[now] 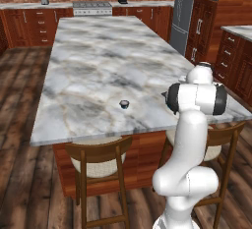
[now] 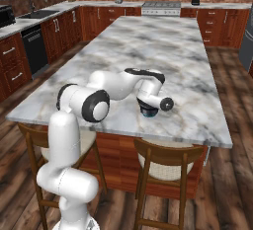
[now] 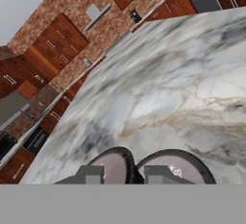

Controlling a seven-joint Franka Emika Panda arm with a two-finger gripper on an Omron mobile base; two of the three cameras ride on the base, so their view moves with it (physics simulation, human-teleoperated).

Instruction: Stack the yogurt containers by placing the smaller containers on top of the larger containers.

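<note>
two pale-topped yogurt containers (image 3: 144, 165) side by side

The arm (image 1: 189, 139) consists of smooth, glossy white rounded link housings. Dark grey to black bands mark some joints, including a broad black ring at the elbow (image 2: 95, 106) and a black cap on the wrist (image 2: 166, 104). The fingertips (image 3: 91, 174) are small, flat, grey rectangular blocks. No cables or screws are discernible.

Two pale round tops (image 3: 180, 168) sit behind the hand (image 3: 125, 174), probably touching.
</note>
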